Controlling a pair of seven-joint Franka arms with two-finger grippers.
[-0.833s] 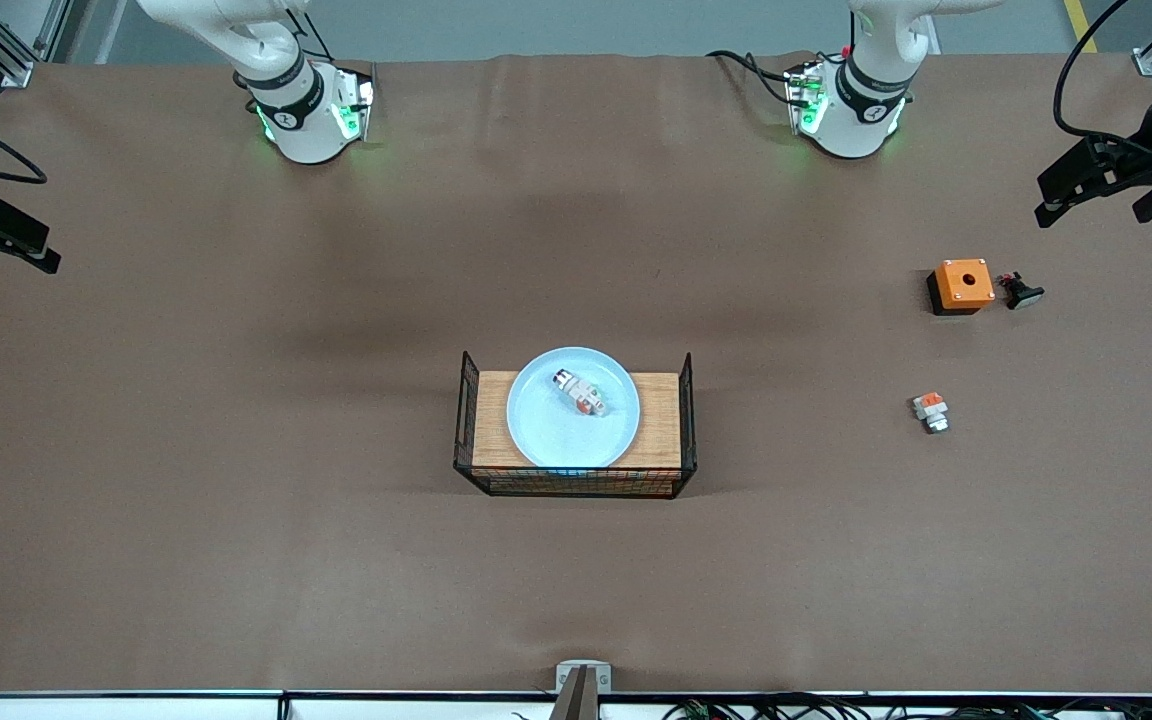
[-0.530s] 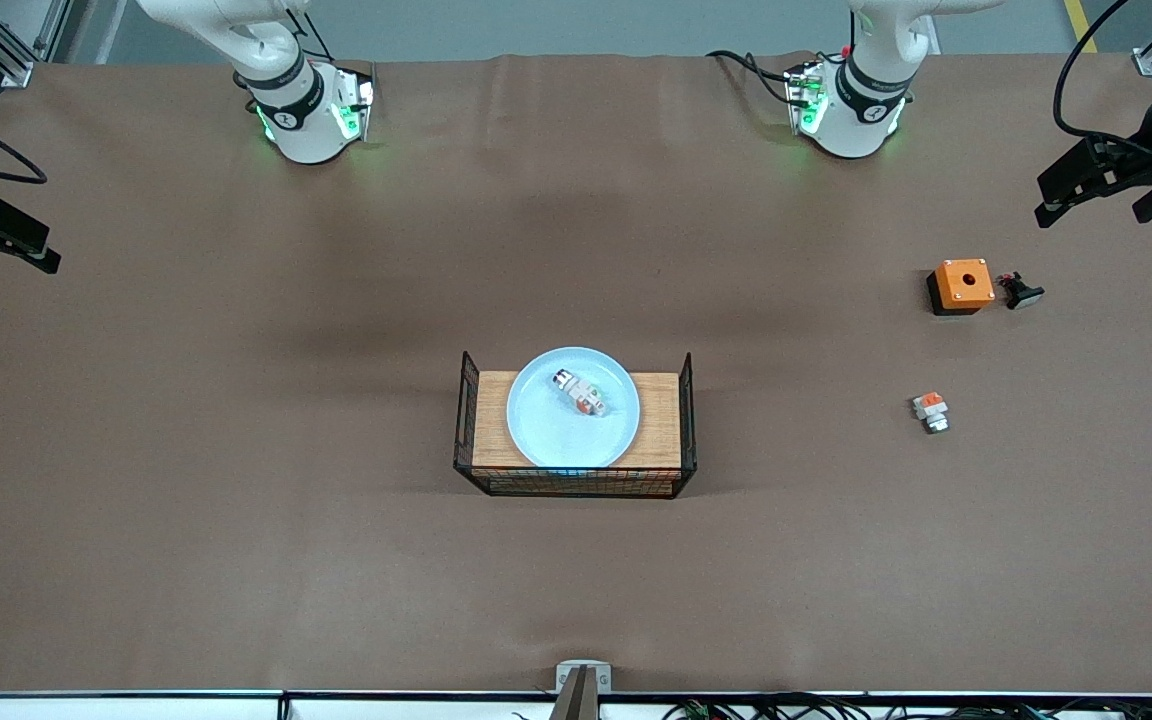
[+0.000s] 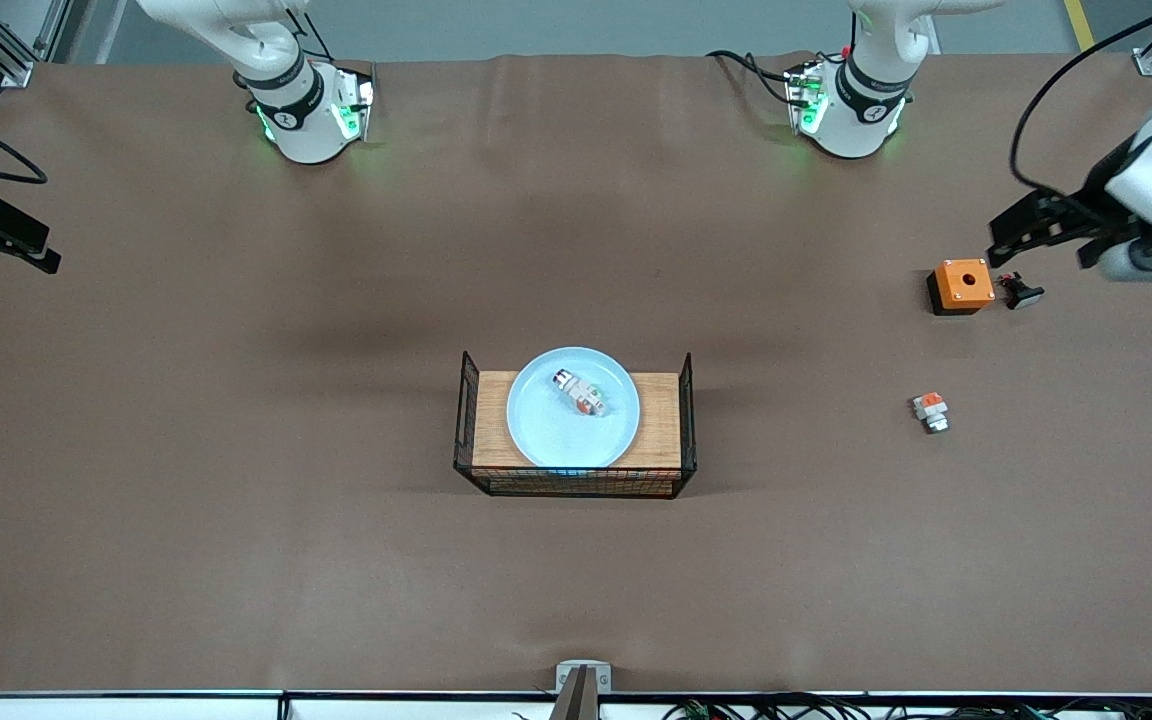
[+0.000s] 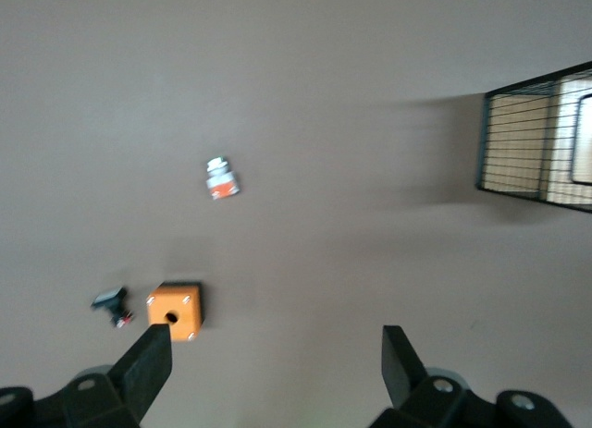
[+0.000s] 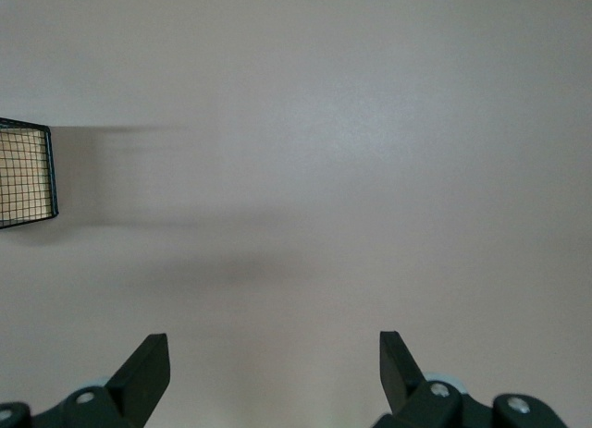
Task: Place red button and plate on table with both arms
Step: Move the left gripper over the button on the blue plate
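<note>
The pale-blue plate (image 3: 556,425) rests on a wooden board with black wire ends (image 3: 658,420) in the middle of the brown table (image 3: 236,450). The red button (image 3: 581,392) lies on the plate. My left gripper (image 3: 1001,245) is open and empty in the air over the table beside an orange box, toward the left arm's end; its wrist view shows the gripper (image 4: 273,354) with its jaws wide apart. My right gripper (image 3: 6,262) is open and empty over the right arm's end of the table, and it also shows in the right wrist view (image 5: 273,354).
An orange box (image 3: 962,285) and a black knob (image 3: 1021,292) lie toward the left arm's end, with a stubby white block (image 3: 931,410) nearer the front camera. The left wrist view shows the box (image 4: 176,310), the knob (image 4: 113,305), the block (image 4: 221,178) and a wire end (image 4: 536,137).
My left arm has swung in from the table's end toward the orange box, and its gripper now hangs beside it. The right arm, the plate and the red button have not moved.
</note>
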